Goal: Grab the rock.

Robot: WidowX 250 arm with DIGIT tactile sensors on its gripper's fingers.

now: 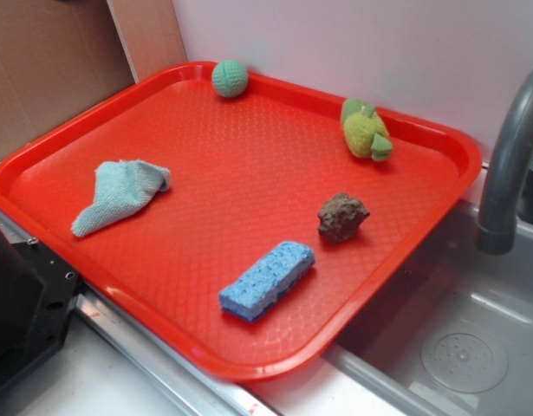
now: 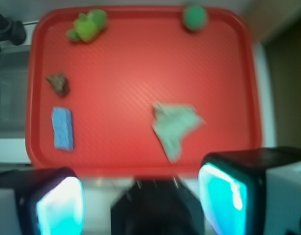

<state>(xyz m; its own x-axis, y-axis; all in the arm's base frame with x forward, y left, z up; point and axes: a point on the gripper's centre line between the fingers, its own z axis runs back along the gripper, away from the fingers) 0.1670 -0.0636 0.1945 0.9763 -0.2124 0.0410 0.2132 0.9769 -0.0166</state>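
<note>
Brown rock lies untouched on the tray; our gripper waits wide apart, nothing done yet.

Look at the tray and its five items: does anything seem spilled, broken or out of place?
Nothing is spilled or visibly damaged. The rock, blue sponge, green ball and plush toy all sit apart on the red tray. Only the pale cloth looks untidy, lying crumpled rather than folded.
</note>
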